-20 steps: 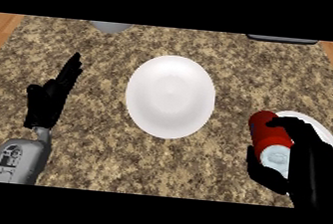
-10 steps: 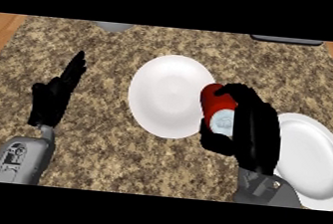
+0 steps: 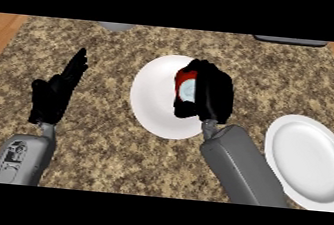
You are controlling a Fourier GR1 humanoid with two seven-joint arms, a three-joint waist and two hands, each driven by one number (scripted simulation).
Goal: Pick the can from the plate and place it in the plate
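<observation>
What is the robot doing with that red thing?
The robot's right hand has its fingers curled round a red can and holds it over the middle plate. The plate on the right has nothing on it. The left hand rests open at the left, fingers up.

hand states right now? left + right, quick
Left hand: open, fingers straight, holding nothing.
Right hand: shut on the red can, over the middle plate.
</observation>
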